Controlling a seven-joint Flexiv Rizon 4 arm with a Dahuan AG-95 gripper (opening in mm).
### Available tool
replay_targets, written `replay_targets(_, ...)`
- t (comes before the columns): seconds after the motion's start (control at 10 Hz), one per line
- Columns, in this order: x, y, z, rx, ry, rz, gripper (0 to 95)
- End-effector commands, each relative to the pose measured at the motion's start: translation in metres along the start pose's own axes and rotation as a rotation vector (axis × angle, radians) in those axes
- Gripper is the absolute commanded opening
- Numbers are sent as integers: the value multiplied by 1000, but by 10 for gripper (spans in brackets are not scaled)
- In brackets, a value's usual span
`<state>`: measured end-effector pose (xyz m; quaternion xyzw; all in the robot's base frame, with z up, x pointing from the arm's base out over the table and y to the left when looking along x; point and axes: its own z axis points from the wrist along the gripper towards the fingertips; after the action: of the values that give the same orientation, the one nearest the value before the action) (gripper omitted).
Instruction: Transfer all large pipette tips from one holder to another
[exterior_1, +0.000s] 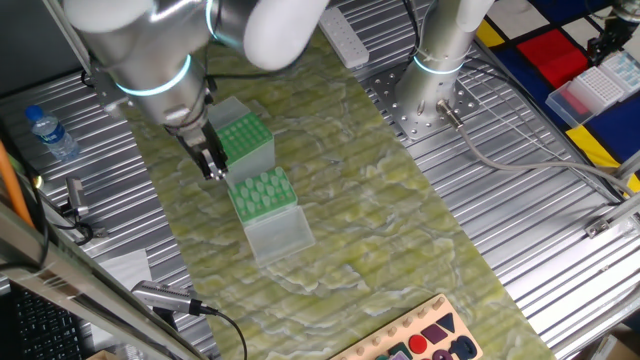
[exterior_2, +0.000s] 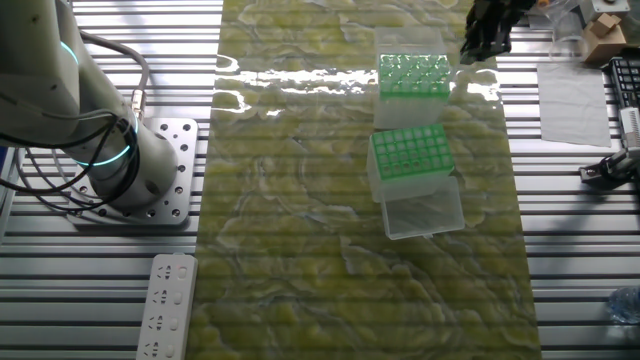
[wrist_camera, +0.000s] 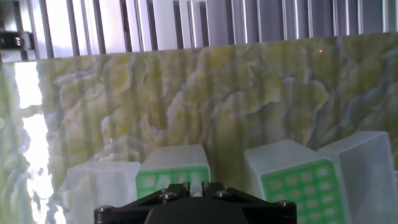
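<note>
Two holders stand side by side on the green marbled mat. The nearer holder carries the large pipette tips, pale mint cones in tight rows, and its clear lid lies open in front. The farther holder shows a flat darker-green perforated plate. My gripper hangs just left of the gap between them, above the mat, fingers close together with a clear pipette tip held between them. In the other fixed view the gripper is right of the far holder. In the hand view my gripper is above both holders' green tops.
A water bottle stands at the left. A white power strip lies at the mat's far end beside the arm's base. A clear tip box sits at the far right. A wooden shape board is at the front edge.
</note>
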<state>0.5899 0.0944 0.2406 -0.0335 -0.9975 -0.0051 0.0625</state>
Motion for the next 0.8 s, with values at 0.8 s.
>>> replay_targets(0.8, 7, -11, -43, 0, 30, -19, 0)
